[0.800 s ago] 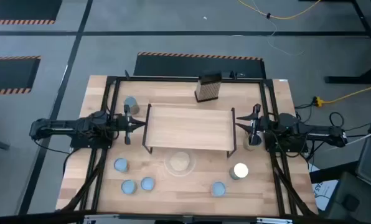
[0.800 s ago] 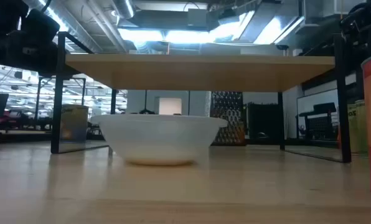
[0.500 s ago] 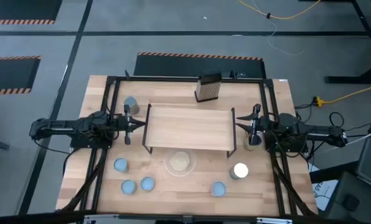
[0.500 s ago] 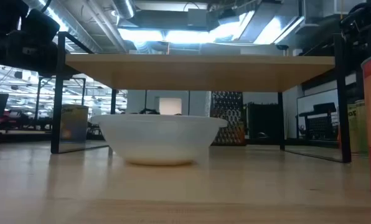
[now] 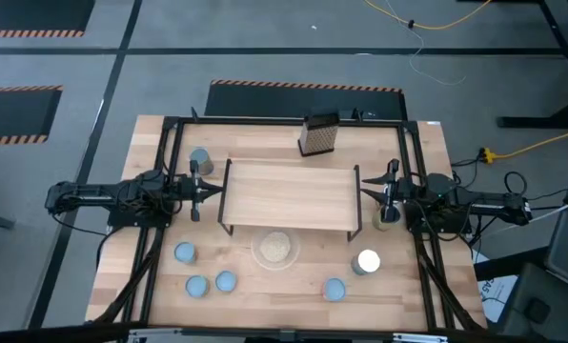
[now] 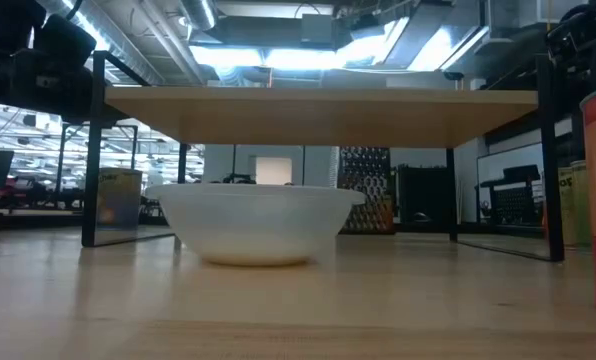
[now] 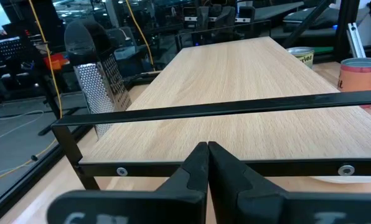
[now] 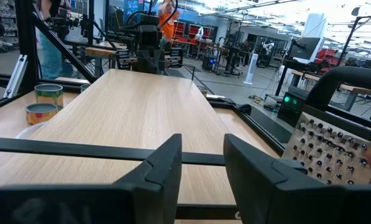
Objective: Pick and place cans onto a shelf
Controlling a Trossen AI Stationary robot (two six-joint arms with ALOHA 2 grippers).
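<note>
Meanwhile the shelf (image 5: 289, 195) stands bare mid-surface; cans (image 5: 206, 282) sit near the front edge. Left tool (image 5: 206, 188) pinched closed, empty; right tool (image 5: 375, 193) parted, empty.

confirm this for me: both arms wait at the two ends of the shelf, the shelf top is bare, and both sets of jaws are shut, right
Not quite. The left gripper has its jaws shut, but the right gripper has its jaws apart, as the right wrist view shows. The rest holds: in the high view each arm waits at one end of the shelf, and its top is bare.
</note>
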